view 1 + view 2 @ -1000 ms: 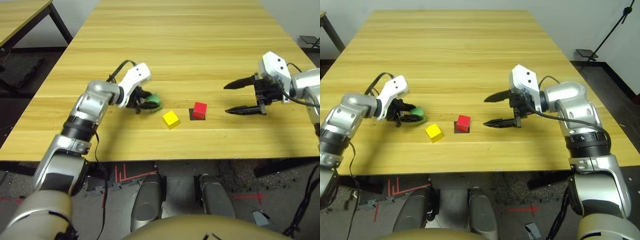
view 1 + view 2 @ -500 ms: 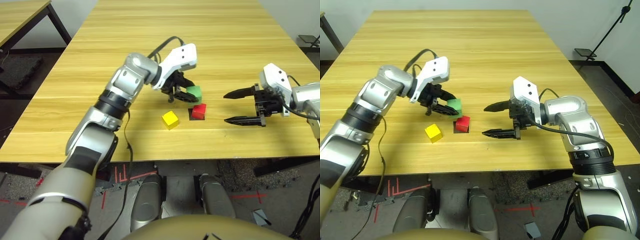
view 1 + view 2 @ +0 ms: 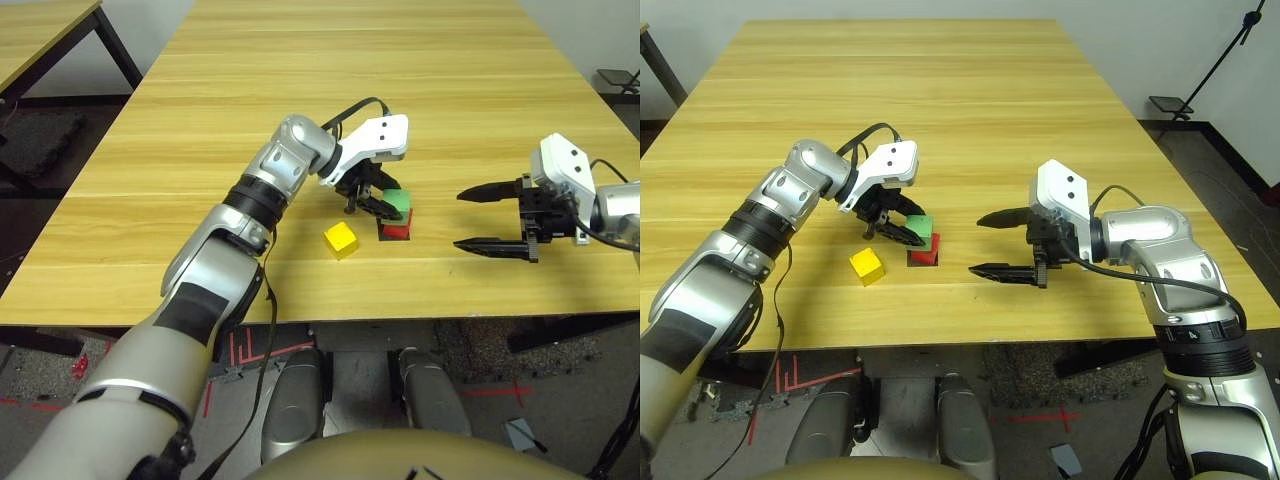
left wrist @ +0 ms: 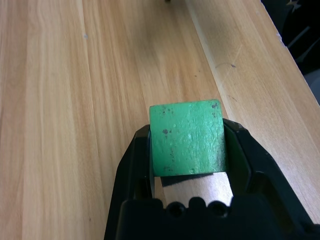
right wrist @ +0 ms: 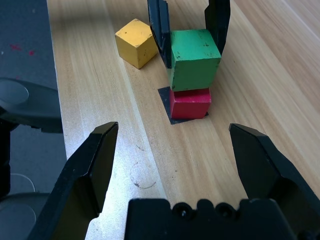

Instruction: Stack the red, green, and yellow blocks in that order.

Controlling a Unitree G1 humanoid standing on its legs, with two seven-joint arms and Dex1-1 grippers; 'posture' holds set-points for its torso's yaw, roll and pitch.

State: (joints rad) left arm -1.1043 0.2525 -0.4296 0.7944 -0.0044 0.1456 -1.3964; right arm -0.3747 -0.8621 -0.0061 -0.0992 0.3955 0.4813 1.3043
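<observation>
My left gripper (image 3: 384, 204) is shut on the green block (image 3: 397, 204), holding it right on top of the red block (image 3: 398, 226), slightly off to one side. In the right wrist view the green block (image 5: 194, 58) rests on the red block (image 5: 190, 103), which sits on a flat black square patch (image 5: 176, 116). The yellow block (image 3: 341, 239) lies on the table just left of the stack. My right gripper (image 3: 491, 219) hovers open to the right of the stack, with nothing between its fingers.
The wooden table (image 3: 360, 90) stretches far beyond the blocks. Its front edge (image 3: 300, 312) runs close below the blocks. A second table (image 3: 40, 30) stands at the far left, and a dark stand (image 3: 1210, 80) is on the floor at the right.
My left gripper carried the green block from the table's left side rightward and up onto the red block. My right gripper drifted slightly right and stayed open.
</observation>
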